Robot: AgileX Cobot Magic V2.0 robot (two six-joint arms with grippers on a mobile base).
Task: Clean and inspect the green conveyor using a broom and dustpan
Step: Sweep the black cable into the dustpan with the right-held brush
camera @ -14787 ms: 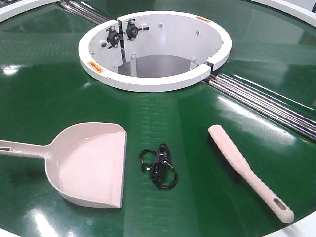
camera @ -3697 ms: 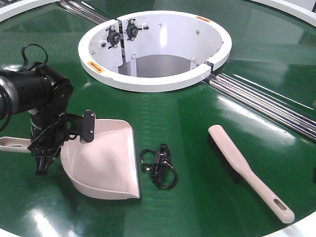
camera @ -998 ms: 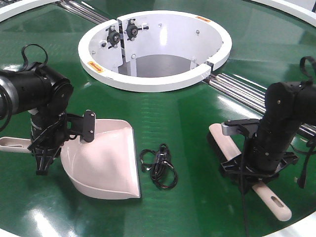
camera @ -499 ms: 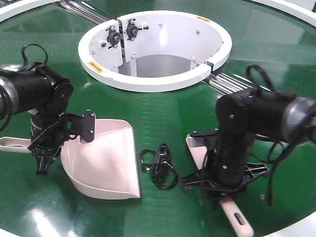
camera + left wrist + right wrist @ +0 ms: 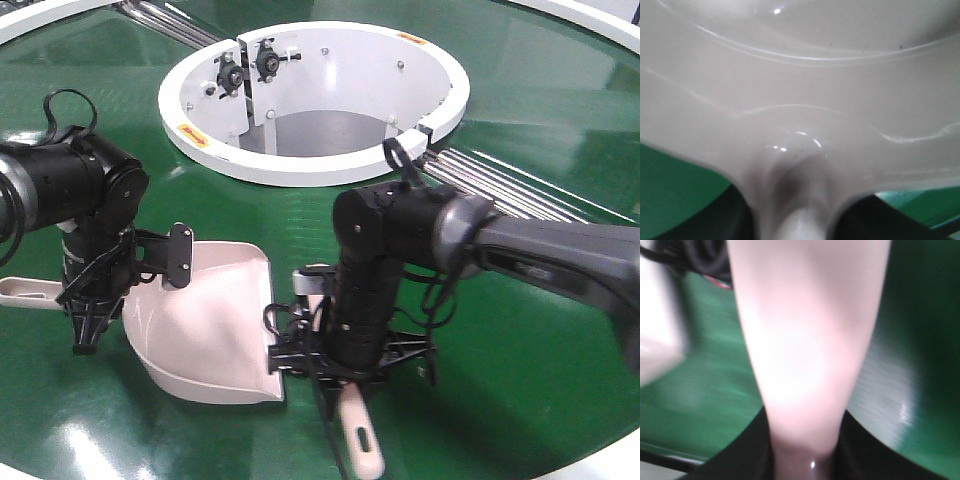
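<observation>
Beside dustpan [image 5: 210, 340], slim pale-pink broom [image 5: 368, 460]

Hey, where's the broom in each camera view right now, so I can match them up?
Front view: the broom is lower centre, its handle end toward the bottom edge and its head mostly hidden by the right arm.
Left wrist view: not in it; the dustpan fills the picture.
Right wrist view: its handle fills the centre from top to bottom, blurred.
Shared landmark: the green conveyor.
</observation>
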